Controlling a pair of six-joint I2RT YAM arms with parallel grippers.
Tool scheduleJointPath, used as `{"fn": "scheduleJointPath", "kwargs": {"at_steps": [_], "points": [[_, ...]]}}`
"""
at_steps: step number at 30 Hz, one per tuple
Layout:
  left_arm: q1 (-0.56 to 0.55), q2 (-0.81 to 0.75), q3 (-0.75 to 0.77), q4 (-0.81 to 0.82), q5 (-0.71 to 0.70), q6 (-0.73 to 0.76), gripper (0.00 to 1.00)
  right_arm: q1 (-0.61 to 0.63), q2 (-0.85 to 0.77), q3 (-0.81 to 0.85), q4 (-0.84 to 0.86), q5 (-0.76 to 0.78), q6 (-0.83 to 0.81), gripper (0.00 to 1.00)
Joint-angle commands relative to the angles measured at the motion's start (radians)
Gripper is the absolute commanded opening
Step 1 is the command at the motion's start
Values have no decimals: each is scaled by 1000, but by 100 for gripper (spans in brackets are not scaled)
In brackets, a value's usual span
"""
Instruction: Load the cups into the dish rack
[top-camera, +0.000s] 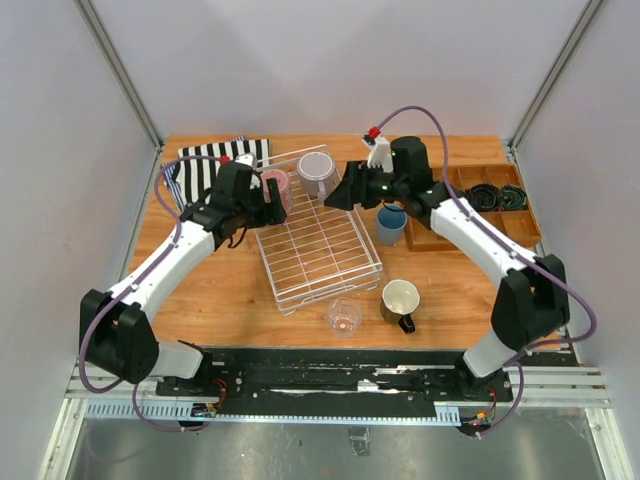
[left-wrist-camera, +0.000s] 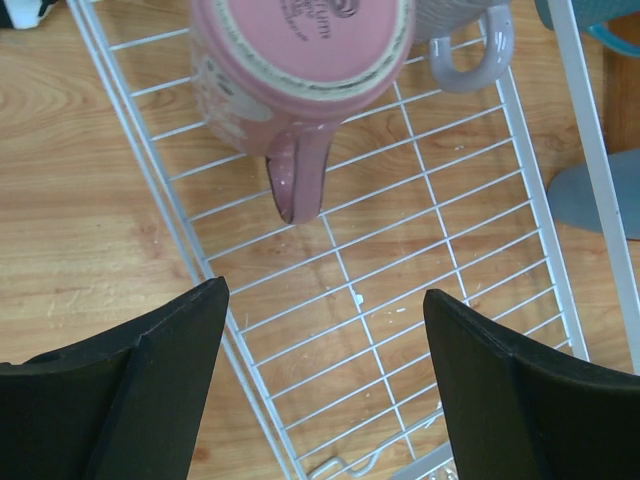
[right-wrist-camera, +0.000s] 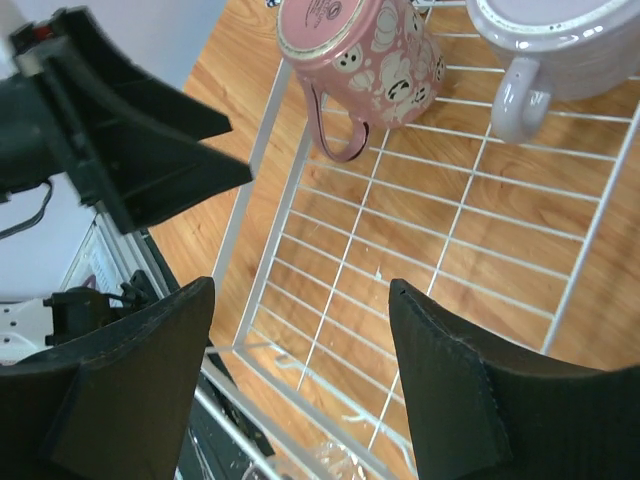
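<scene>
Below both grippers the dish rack (top-camera: 322, 255) has bare grid open across its whole near part. In the left wrist view, its low side rail runs slantwise under the gap between the fingers, so one finger (left-wrist-camera: 130, 400) hangs over bare table (top-camera: 210, 300) outside the rack and the other over the wires.

The left gripper (left-wrist-camera: 325, 385) is spread wide, holding and touching nothing. The right gripper (right-wrist-camera: 300, 385) is spread less wide but is equally empty. Its fingers (right-wrist-camera: 490, 400) hang above the grid, apart from it.

Just beyond the left fingertips the pink mug (left-wrist-camera: 300, 70) sits in the rack's far corner. It is tilted with its base up and its handle pointing back toward the fingers. Beside it, ahead of the right fingers, the grey-lilac cup (right-wrist-camera: 560, 45) stands in the rack, its handle toward them too.

The rest are outside the rack. The light blue tumbler (top-camera: 390, 227) is on the table under the right arm, near the wooden tray (top-camera: 455, 235). The dark mug with cream inside (top-camera: 400, 303) and the clear glass (top-camera: 343, 317) stand well behind the fingers, past the rack's near edge.
</scene>
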Motion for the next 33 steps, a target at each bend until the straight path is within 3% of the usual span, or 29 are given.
{"fn": "scheduleJointPath", "kwargs": {"at_steps": [1, 9, 22, 33], "points": [[-34, 59, 86, -33, -41, 13, 81, -35, -136, -41, -166, 28, -62, 71], [-36, 182, 162, -44, -74, 36, 67, -113, -264, -117, -205, 12, -64, 71], [-37, 315, 251, -38, -119, 99, 65, -165, -306, -131, -234, -15, -66, 71], [-36, 433, 373, -66, -146, 191, 56, -181, -302, -147, -251, -40, -68, 71]]}}
